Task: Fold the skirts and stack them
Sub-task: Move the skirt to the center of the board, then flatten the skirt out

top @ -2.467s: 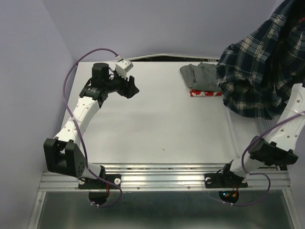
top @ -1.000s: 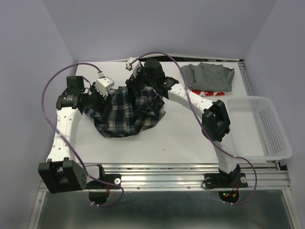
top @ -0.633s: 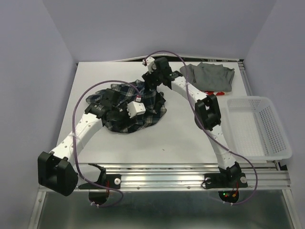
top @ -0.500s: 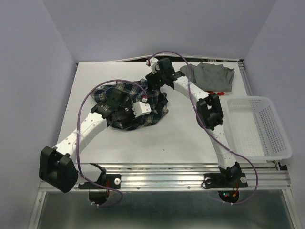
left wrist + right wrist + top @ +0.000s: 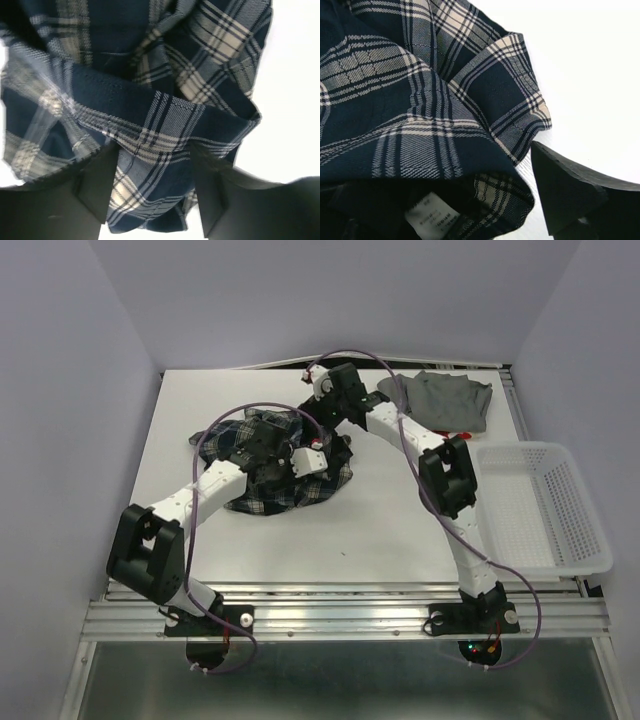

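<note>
The plaid skirt (image 5: 262, 488) lies crumpled left of the table's middle. My left gripper (image 5: 292, 462) rests on top of it, its fingers (image 5: 95, 187) half closed around a loose plaid fold (image 5: 150, 175) that is not pinched tight. My right gripper (image 5: 335, 408) sits at the skirt's far right edge and is open. Only one of its fingers (image 5: 570, 195) shows, beside the hem (image 5: 520, 125), with a white label (image 5: 431, 216) near it. The grey skirt (image 5: 440, 400) lies folded at the back right, on top of the red-printed skirt (image 5: 455, 434).
A white mesh basket (image 5: 545, 505) stands at the table's right edge. Purple cables loop over both arms. Walls close in the left, back and right sides. Bare table (image 5: 330, 530) shows in front of the plaid skirt.
My left gripper has slid right across the plaid skirt and its jaws have narrowed around a fold. My right gripper has opened wider at the skirt's far edge.
</note>
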{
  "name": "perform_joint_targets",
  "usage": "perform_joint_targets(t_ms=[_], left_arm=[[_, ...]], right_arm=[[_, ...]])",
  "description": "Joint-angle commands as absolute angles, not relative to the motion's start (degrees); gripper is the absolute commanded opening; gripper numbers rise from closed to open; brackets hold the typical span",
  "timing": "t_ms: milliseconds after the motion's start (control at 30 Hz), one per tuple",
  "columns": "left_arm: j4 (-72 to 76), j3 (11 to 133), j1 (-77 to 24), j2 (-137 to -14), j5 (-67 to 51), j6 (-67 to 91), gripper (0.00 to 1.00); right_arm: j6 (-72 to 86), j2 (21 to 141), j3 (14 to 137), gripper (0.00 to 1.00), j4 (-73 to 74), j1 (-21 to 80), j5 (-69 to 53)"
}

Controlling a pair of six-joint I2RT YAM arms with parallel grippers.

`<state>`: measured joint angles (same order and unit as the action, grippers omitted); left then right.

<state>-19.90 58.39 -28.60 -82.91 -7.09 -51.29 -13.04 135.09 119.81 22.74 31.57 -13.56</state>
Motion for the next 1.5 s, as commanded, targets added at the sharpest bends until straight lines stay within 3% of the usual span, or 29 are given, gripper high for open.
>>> perform_joint_targets(t_ms=[0,33,100,133,400,667,967,1067,1100,1200,1467], left_arm=[[-21.09,62.83,-28.48,-84.9,-9.75,-54.05,0.46],[-22.22,63.36,-28.04,-85.16,-10.19,-54.14,0.3],[-23.11,64.86,-26.99,-84.9,-11.07,-53.97,0.15],[-24.25,65.56,-26.37,-84.82,-12.03,-53.7,0.0],[-36.11,79.44,-16.71,-81.3,-23.71,-51.5,0.0],[-44.74,87.27,-15.12,-81.03,-31.02,-49.58,0.0],[-44.99,93.49,-10.73,-87.08,-40.68,-45.09,0.0],[-48.06,98.94,-9.85,-91.12,-46.48,-42.98,0.0],[-49.12,100.1,-9.58,-92.27,-47.8,-42.72,0.0],[-53.16,103.88,-8.97,-97.11,-52.46,-42.54,0.0],[-55.64,107.32,-7.3,-102.3,-56.87,-42.8,0.0]], right_arm=[[-12.92,129.82,118.83,1.0,20.65,31.38,-14.33],[-12.83,129.38,118.83,1.0,20.65,30.77,-14.33],[-12.66,129.37,119.09,1.0,20.65,30.06,-14.07],[-12.31,129.37,119.7,1.0,20.57,29.36,-13.54],[-11.34,125.17,121.29,1.0,20.65,25.93,-14.23],[-12.66,115.25,118.04,1.0,22.31,22.24,-14.59],[-6.5,98.9,99.27,0.99,29.53,20.65,-24.42],[-5.19,94.23,89.61,0.88,22.81,20.65,-33.29],[-5.53,92.91,88.52,0.79,21.28,20.65,-37.49],[-13.51,95.35,92.0,0.67,23.37,23.81,-40.25],[-33.82,105.27,96.59,0.67,15.06,34.71,-27.16]])
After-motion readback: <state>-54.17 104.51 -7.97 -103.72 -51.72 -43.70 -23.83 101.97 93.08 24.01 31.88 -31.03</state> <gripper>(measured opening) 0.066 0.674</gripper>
